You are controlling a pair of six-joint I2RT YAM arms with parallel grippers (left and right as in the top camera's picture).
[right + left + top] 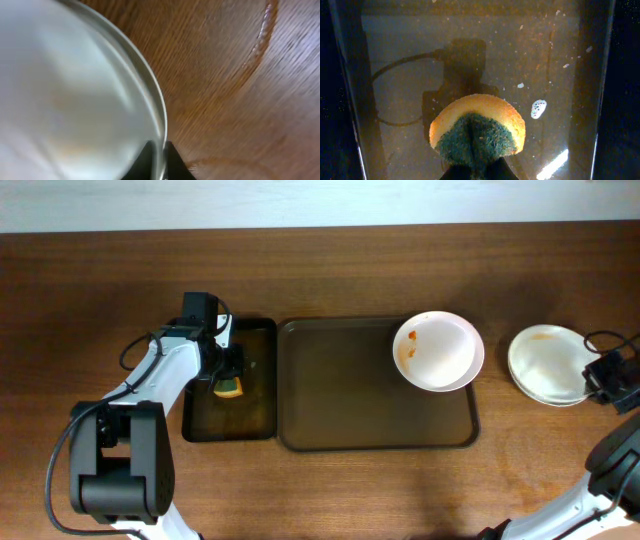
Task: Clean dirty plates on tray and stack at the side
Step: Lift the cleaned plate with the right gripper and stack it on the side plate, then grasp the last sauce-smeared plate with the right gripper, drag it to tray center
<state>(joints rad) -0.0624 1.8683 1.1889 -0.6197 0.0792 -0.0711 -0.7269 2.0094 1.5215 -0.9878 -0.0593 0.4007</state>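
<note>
A white plate (438, 351) with an orange-red smear on its left side sits at the far right corner of the brown tray (340, 400). A stack of white plates (545, 365) stands on the table to the right of the tray, with a faint orange trace on the top one. My right gripper (598, 376) is slightly open at the right rim of the top plate (65, 90), and its fingers (159, 161) are at the edge. My left gripper (228, 372) is shut on a yellow sponge with a green scouring side (477, 131), just over the black tray; only its fingertips (477, 170) show.
The smaller black tray (255, 405) lies left of the brown tray. Its wet bottom (470, 50) shows specks and foam. Wet ring marks (265, 30) lie on the wooden table beside the plate stack. The table's far edge meets a white wall.
</note>
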